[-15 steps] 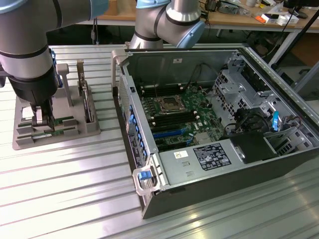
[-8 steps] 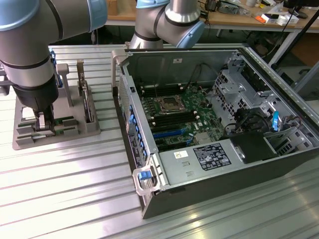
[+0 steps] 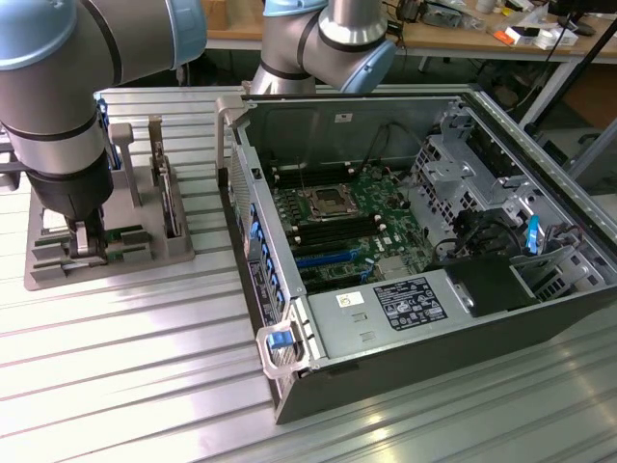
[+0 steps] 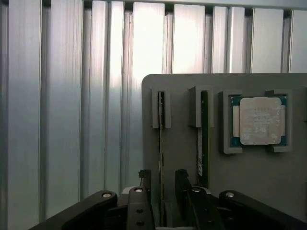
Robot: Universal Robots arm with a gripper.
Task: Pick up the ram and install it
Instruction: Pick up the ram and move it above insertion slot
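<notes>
The end effector (image 4: 162, 179) stood partly open over the grey holder (image 4: 180, 143), which sat on the ribbed desk (image 4: 62, 120) at about nine o'clock from the open computer case (image 3: 415, 241) in the exterior view. In the wrist view its two dark fingers (image 4: 144, 178) straddled the ram (image 4: 161, 139), a thin green stick standing on edge in a slot. One finger was on each face, and there was no clear contact yet. A second stick (image 4: 203, 143) stood in the neighbouring slot, with the silver CPU chip (image 4: 259, 120) beyond it.

The step in hand looked like the grasp. To do it well, the fingers should be centred so both faces are met together, and they should go low enough to grip the board itself, not just its upper edge. The closure should be square to the stick, since a skewed grip could tilt it in the slot or bind it on lifting. The far finger should stay clear of the second stick.
</notes>
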